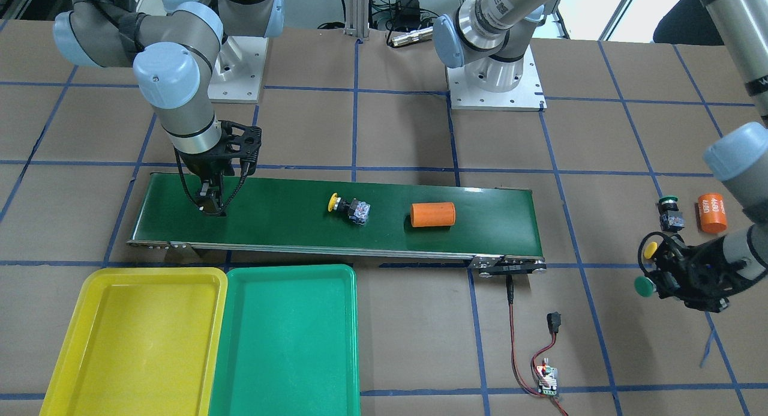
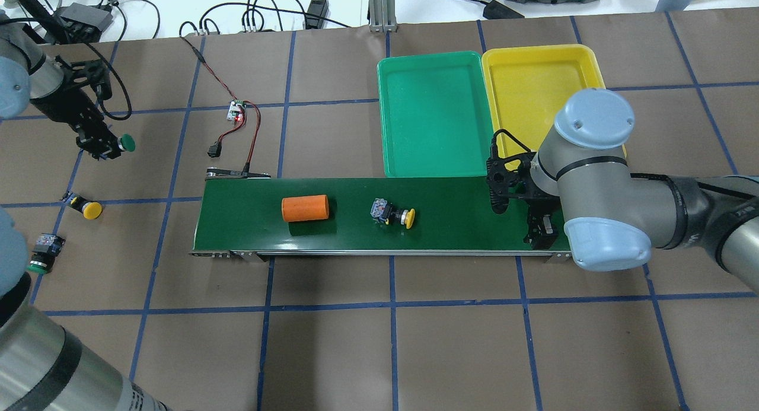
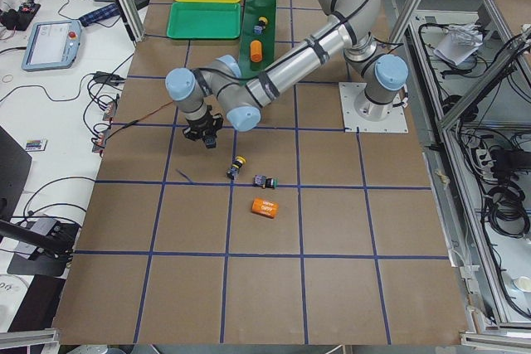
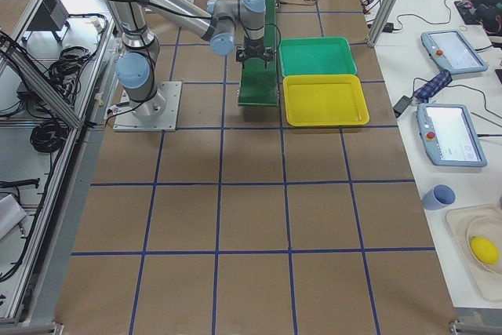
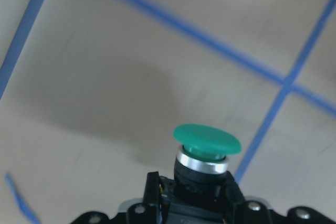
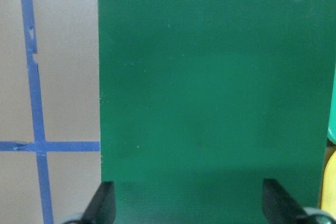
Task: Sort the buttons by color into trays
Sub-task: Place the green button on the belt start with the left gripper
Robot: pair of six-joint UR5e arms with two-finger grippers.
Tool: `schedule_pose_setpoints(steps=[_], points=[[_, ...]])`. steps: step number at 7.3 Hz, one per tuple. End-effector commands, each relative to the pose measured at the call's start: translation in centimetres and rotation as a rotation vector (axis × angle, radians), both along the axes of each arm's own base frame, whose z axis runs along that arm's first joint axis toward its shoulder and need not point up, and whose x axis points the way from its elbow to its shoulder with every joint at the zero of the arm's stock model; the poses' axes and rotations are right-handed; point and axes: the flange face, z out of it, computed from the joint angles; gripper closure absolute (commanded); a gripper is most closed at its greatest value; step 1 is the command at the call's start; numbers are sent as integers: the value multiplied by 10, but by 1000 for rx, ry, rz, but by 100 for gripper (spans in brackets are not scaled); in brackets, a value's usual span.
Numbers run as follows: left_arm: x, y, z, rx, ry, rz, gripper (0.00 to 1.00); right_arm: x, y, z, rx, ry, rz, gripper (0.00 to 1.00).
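Under your right jaws, spread wide w/ nothing between, you've only bare belt [image 6: 210, 77]. Further along it lies yellow button [image 2: 391, 212], long axis along belt, cap toward them; right arm's nearer. Far beyond, left jaws clench green button [image 5: 207, 140] above worktop [image 2: 332, 340].

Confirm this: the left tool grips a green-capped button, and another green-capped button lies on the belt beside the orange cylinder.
One error: it is a yellow-capped button that lies on the belt beside the orange cylinder, as the overhead exterior view shows. The left tool does grip a green-capped button.
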Motion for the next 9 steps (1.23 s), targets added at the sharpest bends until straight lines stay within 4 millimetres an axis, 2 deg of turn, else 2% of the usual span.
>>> schedule_pose_setpoints(steps=[1,2,3,4,5,6,7,8,9], points=[[-142,64,21,3,5,-132,100,0,-1,1,-6,-3,-1,0],[-200,89,17,-42,-27,-217,100,0,-1,-1,-2,-6,-1,0],[-230,114,1,-47,-36,-245,100,0,-2,-4,3,-8,-1,0],[-238,133,-12,-62,-41,-247,100,0,-2,-4,3,-8,-1,0],[-240,137,-18,-94,-50,-242,100,0,-3,-5,1,-8,-2,0],[-242,142,-14,-100,-52,-242,100,0,-9,-10,-21,0,-4,0],[-243,144,-25,-83,-36,-232,34,0,-10,-15,-12,-6,-5,0],[-242,144,-34,-68,-32,-207,0,0,-11,-13,-18,-9,-5,0],[-242,146,-24,-82,-44,-204,0,0,-10,-14,-17,-9,-7,0]])
